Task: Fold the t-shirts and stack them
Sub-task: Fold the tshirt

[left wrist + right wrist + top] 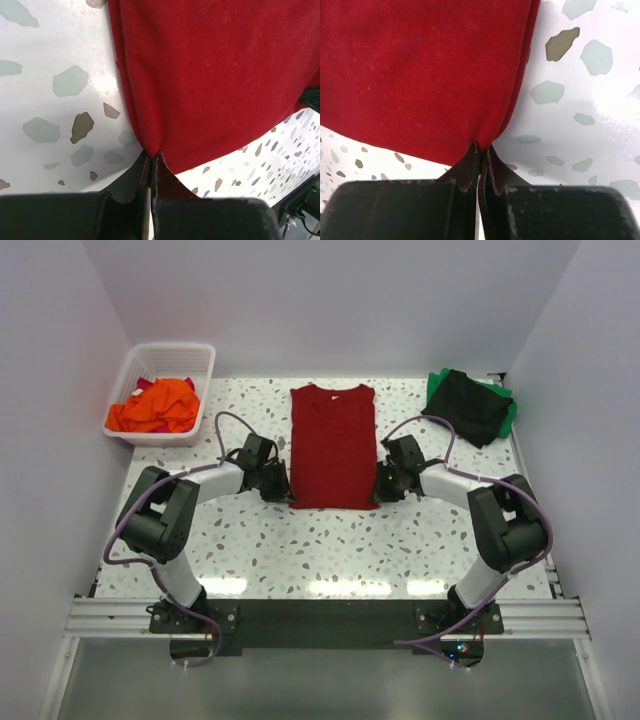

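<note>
Dark red cloth is clamped in both of the two pincers. The left pincer (151, 156) is clenched on the near left corner of the dark red shirt (333, 445), its two fingers pressed tight with the hem corner squeezed between them. The right pincer (482, 148) is clenched the same way on the near right corner, where the shirt's side edge shows doubled layers running into the grip.

This one shirt lies flat as a long narrow rectangle, collar at the far end and bottom hem at the near end, with both sleeves tucked in. It rests on the speckled tabletop (330, 540), and both gripped corners sit low against that surface.

Left of the dark red shirt, well apart and level with its collar end, stands one white slatted basket (198, 358). It holds one crumpled orange shirt (160, 408) and a small bit of red cloth (143, 388) showing behind it; what that bit belongs to is unclear.

Right of the dark red shirt, also level with the collar end, one black shirt (468, 405) lies on one green shirt (510, 412), whose edge shows around it.
</note>
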You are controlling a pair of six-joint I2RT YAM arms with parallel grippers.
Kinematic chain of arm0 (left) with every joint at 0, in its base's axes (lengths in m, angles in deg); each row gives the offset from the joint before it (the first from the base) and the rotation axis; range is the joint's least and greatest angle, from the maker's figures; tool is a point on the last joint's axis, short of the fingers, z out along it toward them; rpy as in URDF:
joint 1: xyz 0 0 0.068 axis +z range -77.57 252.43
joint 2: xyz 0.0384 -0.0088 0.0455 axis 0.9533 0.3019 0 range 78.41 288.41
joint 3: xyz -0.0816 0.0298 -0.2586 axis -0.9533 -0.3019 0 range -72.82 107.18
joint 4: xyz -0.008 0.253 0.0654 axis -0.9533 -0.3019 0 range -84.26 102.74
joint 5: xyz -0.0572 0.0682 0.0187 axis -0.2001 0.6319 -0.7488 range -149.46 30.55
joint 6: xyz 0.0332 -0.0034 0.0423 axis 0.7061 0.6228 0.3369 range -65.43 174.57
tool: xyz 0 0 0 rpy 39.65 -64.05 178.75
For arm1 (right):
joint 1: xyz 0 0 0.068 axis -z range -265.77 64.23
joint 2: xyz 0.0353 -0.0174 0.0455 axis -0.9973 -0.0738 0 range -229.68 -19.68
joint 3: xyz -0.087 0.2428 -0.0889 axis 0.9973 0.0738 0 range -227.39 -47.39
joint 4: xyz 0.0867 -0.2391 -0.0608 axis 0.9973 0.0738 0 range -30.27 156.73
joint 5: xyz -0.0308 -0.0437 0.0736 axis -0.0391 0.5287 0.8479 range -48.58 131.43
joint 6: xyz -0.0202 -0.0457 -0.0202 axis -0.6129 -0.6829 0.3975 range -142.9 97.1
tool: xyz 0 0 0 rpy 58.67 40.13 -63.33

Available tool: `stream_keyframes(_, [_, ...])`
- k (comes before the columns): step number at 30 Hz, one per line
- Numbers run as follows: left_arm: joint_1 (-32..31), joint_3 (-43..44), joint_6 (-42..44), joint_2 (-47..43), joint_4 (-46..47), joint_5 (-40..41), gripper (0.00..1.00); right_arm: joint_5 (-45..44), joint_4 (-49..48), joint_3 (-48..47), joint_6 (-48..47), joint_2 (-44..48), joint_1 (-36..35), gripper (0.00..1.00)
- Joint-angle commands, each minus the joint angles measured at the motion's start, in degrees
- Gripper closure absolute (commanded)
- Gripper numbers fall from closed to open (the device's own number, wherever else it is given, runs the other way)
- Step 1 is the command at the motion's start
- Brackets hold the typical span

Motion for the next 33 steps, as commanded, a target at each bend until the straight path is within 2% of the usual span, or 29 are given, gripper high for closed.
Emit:
stream_keyframes(1, [0.3,0.1,1.7,-1.8,-2.0,2.5,1.0,0.6,3.9,0.4,-1.6,1.7,-0.3,1.0])
stream_keyframes(10, [-0.4,-6.0,1.6,-8.5,-3.0,3.6,1.0,1.9,5.9,6.4,-2.1,9.7,-0.8,1.0])
stream_keyframes(14, [-2.9,-8.5,0.8,-11.6,-3.7,5.6,1.0,2.0,7.2,8.7,-2.1,13.6,-2.0,1.0])
stream_keyframes(21, [-15.5,-10.5,-5.9,-18.1,-7.6,13.2,1.0,0.1,11.3,13.7,0.1,22.4,-6.5,1.0])
stream_keyframes(25, [-19.6,-12.4,-10.7,-22.5,-10.4,18.0,1.0,-1.4,13.5,15.9,2.1,27.2,-10.0,1.0])
stream_keyframes(33, [-25.0,-13.8,-19.3,-34.4,-19.7,26.2,1.0,-3.8,21.3,18.2,5.6,40.0,-11.5,1.0])
